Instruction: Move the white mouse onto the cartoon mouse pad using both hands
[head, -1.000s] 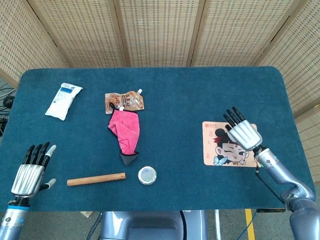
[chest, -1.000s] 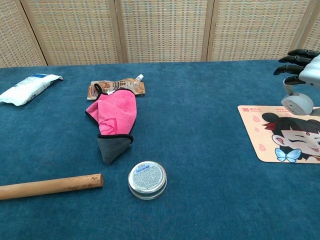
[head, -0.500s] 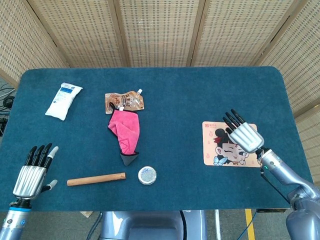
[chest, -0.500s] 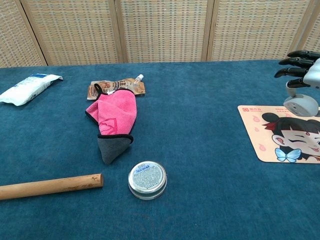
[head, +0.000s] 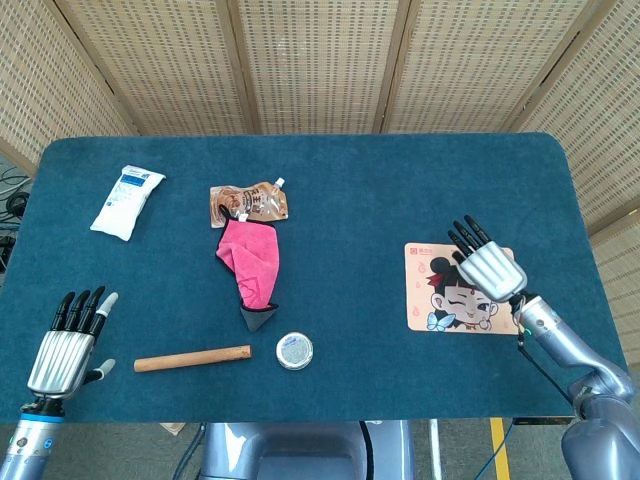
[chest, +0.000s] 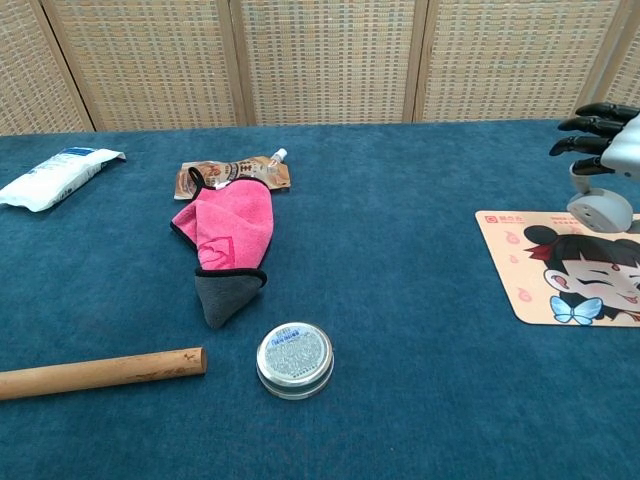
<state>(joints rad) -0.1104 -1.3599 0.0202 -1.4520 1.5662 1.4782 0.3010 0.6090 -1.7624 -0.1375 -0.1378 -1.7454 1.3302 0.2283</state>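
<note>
The cartoon mouse pad (head: 440, 290) (chest: 560, 268) lies at the right of the table. My right hand (head: 488, 265) (chest: 605, 135) hovers over its far right part, fingers stretched out and apart. In the chest view a pale rounded body, the white mouse (chest: 598, 208), hangs under that hand at the pad's back edge and is held from above; the head view hides it beneath the hand. My left hand (head: 62, 350) is at the table's front left corner, fingers apart and holding nothing.
A pink and grey cloth (head: 250, 262) and a brown pouch (head: 250, 203) lie mid-table. A round tin (head: 294, 350) and a wooden stick (head: 192, 358) sit near the front edge. A white packet (head: 127, 201) is at the far left.
My right hand shifted slightly toward the front right over the pad, then eased back, the pale mouse moving with it. My left hand stayed almost where it was.
</note>
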